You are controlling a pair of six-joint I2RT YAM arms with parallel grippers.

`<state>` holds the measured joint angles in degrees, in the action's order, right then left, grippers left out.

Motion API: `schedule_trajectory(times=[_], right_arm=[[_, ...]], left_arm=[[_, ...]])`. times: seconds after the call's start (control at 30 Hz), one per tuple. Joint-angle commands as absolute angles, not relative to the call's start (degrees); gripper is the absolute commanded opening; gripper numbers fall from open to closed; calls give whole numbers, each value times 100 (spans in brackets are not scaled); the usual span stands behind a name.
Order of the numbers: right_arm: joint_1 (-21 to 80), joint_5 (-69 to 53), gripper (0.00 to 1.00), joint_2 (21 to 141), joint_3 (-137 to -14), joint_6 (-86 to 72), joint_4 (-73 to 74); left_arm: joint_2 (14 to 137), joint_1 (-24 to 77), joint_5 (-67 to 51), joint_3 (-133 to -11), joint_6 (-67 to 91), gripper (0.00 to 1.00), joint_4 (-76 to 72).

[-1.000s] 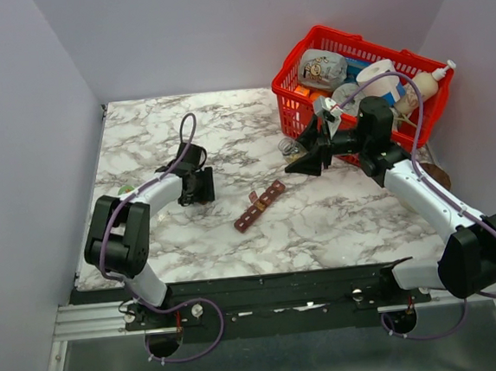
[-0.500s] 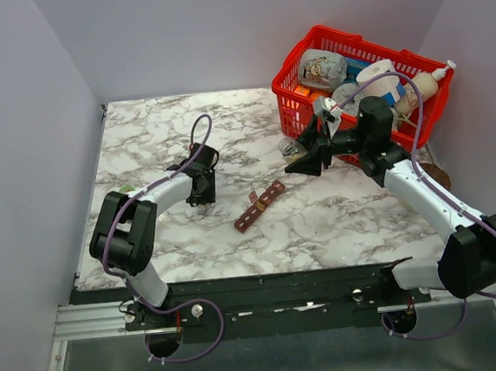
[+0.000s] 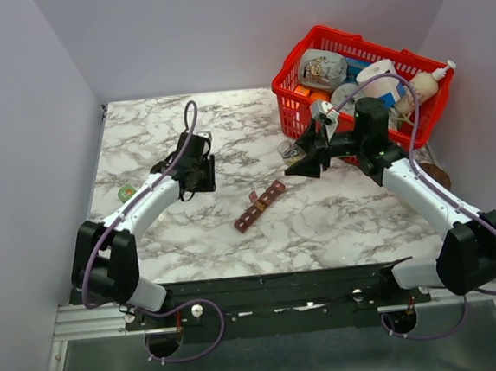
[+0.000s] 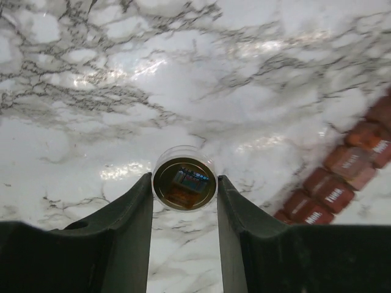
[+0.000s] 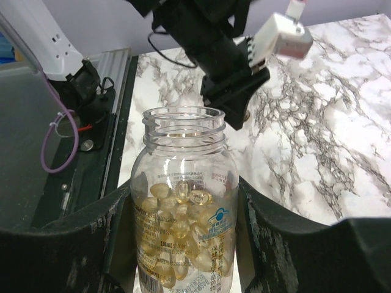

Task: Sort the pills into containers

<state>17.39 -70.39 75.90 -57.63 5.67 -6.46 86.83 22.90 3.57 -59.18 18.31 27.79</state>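
Right claw [image 3: 295, 157], just in front of red basket [image 3: 291, 103] at far right corner of table [image 3: 338, 221]: clamped on both sides of uncapped clear bottle [image 5: 183, 177].
Left claw [image 4: 184, 190], left of table centre: pinching small round thing [image 4: 183, 180], clear-rimmed; identity unclear.
Compartment strip [image 3: 261, 206]: lies diagonally near table centre, between the claws.
Pills [image 5: 180, 229]: yellowish capsules, inside the bottle.

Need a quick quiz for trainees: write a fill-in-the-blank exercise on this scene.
1. The clear bottle of pills has no ___ on.
2. The left end effector grips the small round thing; the right end effector grips the ___.
3. Left to right, the strip lies ___ the two end effectors.
4. The basket's colour is ___.
Missing: cap; bottle; between; red.
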Motion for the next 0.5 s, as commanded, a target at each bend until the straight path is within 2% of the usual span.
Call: schedule_trajectory(times=[0.0, 0.27, 0.47], right_arm=[[1705, -7040, 9, 7638, -5739, 983, -484], [1889, -6610, 9, 7655, -5801, 1775, 193], [2170, -6197, 9, 7638, -5889, 2285, 588]], left_arm=[[7956, 2303, -842, -6266, 1880, 13, 2988], [7365, 2268, -3047, -6696, 3013, 13, 2382], [7470, 2250, -4059, -7197, 4094, 12, 1987]])
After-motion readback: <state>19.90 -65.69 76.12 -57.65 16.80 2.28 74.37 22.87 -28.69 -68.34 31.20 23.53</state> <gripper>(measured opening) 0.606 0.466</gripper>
